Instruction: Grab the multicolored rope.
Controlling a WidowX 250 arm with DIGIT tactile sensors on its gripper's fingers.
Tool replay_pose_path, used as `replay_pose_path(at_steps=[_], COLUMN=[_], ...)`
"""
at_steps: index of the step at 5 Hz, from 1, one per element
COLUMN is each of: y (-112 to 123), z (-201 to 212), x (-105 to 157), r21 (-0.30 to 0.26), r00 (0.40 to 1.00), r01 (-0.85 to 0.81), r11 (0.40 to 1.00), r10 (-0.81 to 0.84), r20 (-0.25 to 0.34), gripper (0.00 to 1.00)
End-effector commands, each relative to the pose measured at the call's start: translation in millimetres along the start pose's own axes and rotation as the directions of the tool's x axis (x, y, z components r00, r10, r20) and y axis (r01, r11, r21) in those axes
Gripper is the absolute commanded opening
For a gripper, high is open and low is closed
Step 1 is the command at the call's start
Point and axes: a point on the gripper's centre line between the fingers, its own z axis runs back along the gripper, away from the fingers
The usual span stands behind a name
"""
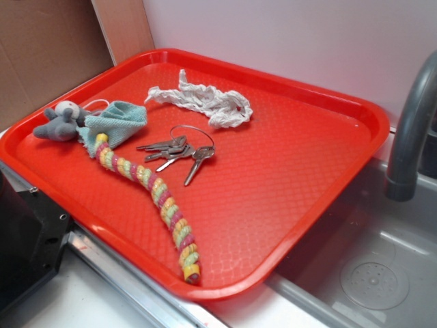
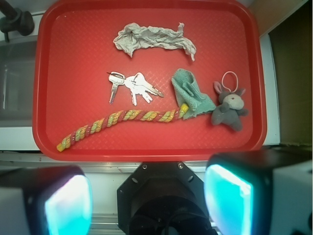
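Beyond the wide-open, empty fingers (image 2: 149, 200), multicolored rope (image 2: 122, 122) on red tray (image 2: 73, 49), well apart.

white wall (image 1: 287, 41), grey sink (image 1: 369, 266), faucet (image 1: 410, 137)

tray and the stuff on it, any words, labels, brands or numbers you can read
None can be read in either view.
Keys: any stamping is too small and blurred to read.
Red tray, multicolored rope, white crumpled cloth strip, teal knitted cloth, grey plush toy: no text shows.
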Motion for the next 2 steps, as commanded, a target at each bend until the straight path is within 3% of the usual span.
replay_pose_path(at_steps=[1, 2], y=[0.0, -5.8], z=[0.0, -5.8], x=[0.0, 2.8], r21=[0.000, -0.024], r00=[1.000, 0.977], r01=[0.000, -0.212], r11=[1.000, 0.977], r10=[0.000, 0.212], r20=[0.000, 0.008], gripper=[1.00, 1.00])
